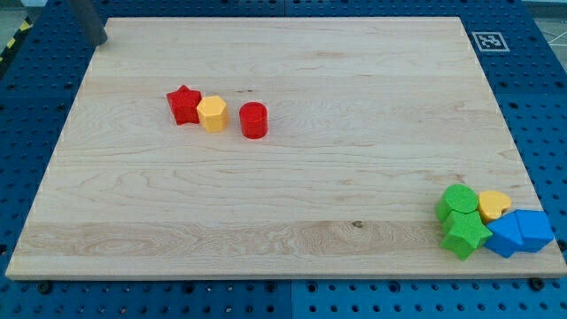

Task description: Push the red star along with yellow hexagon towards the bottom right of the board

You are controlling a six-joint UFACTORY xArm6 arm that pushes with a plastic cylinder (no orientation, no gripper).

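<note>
The red star [183, 104] lies on the wooden board [292, 204] at the upper left. The yellow hexagon [212, 113] touches its right side. A red cylinder [253, 120] stands a little apart to the right of the hexagon. My tip [101, 41] shows at the view's top left corner, at the board's edge, well up and left of the red star and not touching any block.
At the board's bottom right corner sits a cluster: a green cylinder [459, 200], a green star [465, 234], a yellow heart-like block [494, 205] and two blue blocks [520, 232]. A black-and-white marker [488, 41] is at the top right.
</note>
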